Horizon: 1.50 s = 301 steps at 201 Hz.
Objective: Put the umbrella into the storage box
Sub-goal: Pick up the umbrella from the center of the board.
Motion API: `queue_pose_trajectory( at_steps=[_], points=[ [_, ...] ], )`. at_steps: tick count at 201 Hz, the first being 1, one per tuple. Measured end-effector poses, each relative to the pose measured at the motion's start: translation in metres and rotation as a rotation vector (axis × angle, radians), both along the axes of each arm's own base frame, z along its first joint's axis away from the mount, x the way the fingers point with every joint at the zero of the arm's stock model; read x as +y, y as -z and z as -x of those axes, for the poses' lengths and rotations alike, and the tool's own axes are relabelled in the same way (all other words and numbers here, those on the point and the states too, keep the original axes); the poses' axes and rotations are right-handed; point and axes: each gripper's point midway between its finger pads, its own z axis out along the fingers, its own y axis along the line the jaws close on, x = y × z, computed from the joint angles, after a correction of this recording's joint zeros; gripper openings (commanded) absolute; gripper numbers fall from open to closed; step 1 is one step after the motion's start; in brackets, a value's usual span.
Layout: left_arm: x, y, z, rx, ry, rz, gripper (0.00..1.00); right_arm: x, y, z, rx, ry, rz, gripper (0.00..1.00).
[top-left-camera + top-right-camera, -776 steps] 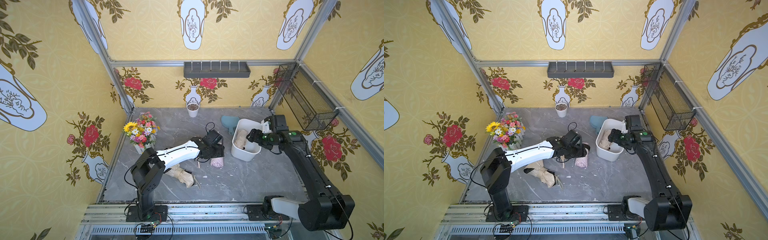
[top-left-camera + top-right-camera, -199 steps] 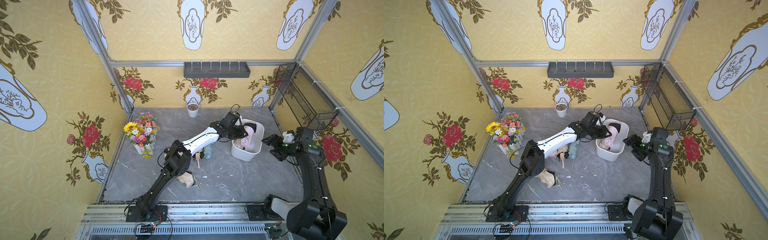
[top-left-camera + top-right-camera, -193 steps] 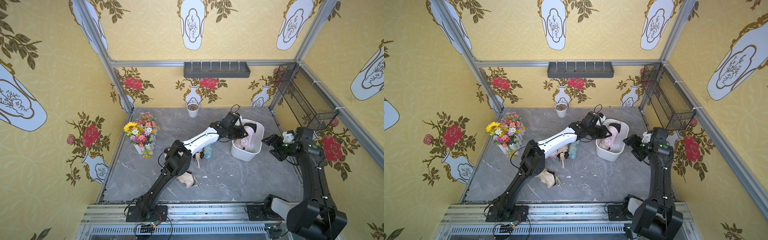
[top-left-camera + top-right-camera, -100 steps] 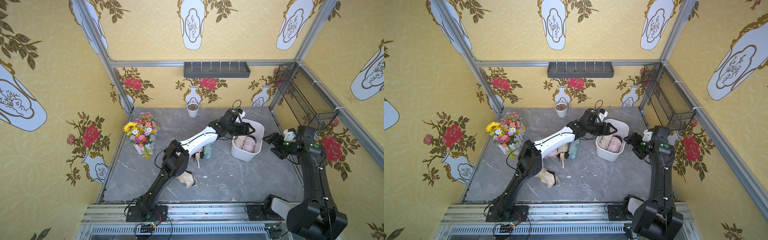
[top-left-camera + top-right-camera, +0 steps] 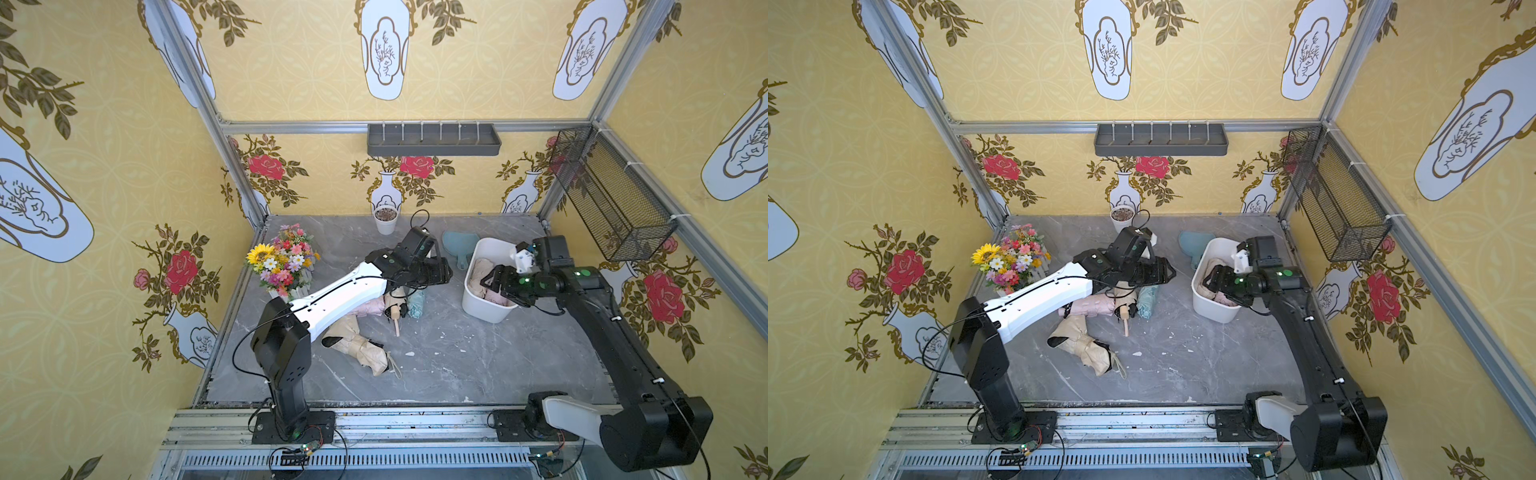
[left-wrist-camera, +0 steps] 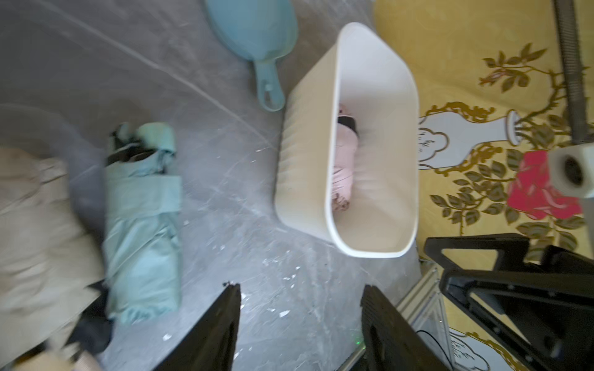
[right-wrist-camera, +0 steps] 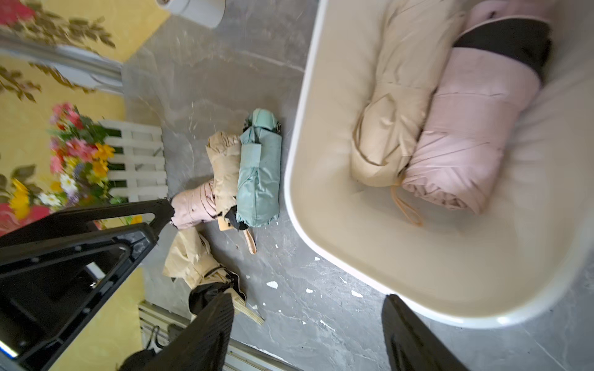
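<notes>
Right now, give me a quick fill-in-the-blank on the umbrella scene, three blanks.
1. The storage box holds ___ folded umbrellas.
2. Beside the beige umbrella in it lies a ___ one.
3. The left gripper is ___, with nothing between its jaws.
Missing words: two; pink; open.

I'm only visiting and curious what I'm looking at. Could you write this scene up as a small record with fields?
Storage box: upright on the table, two folded umbrellas inside
Inside it: boxed beige umbrella and boxed pink umbrella, lying side by side
Left out on the table: mint umbrella, tan umbrella, others
Left end effector: open, holding nothing
Right end effector: open, holding nothing, over the box
</notes>
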Motion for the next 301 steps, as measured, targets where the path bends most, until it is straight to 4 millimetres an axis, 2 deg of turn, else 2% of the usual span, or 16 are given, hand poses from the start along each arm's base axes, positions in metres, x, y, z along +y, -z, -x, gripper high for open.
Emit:
queue_pose_trajectory(
  at_steps=[42,57,79,101,134,172,204,227,243,267,301],
  points=[
    [0.066,0.015,0.011,0.064,-0.151,-0.104,0.61,0.061,0.017,-0.009,0.028,-0.111,0.087,0.77],
    [0.084,0.016,0.016,0.062,-0.182,-0.132,0.62,0.078,0.021,-0.017,0.034,-0.127,0.112,0.78],
    [0.110,0.018,0.023,0.075,-0.226,-0.153,0.62,0.103,0.031,-0.041,0.045,-0.118,0.132,0.79],
    [0.137,0.023,0.026,0.078,-0.284,-0.170,0.62,0.119,0.049,-0.060,0.081,-0.101,0.160,0.79],
    [0.159,0.028,0.035,0.092,-0.315,-0.167,0.63,0.142,0.080,-0.079,0.130,-0.091,0.191,0.78],
    [0.172,0.031,0.038,0.103,-0.331,-0.158,0.64,0.152,0.117,-0.087,0.189,-0.061,0.250,0.76],
    [0.178,0.037,0.040,0.123,-0.338,-0.156,0.65,0.153,0.142,-0.084,0.243,-0.032,0.277,0.73],
    [0.178,0.040,0.040,0.128,-0.334,-0.154,0.67,0.155,0.156,-0.086,0.259,-0.027,0.283,0.67],
    [0.176,0.040,0.038,0.127,-0.326,-0.150,0.68,0.158,0.160,-0.087,0.263,-0.031,0.273,0.54],
    [0.174,0.042,0.035,0.133,-0.319,-0.148,0.69,0.159,0.161,-0.088,0.261,-0.031,0.269,0.44],
    [0.169,0.039,0.024,0.119,-0.313,-0.140,0.70,0.156,0.142,-0.085,0.234,-0.030,0.262,0.34]
  ],
)
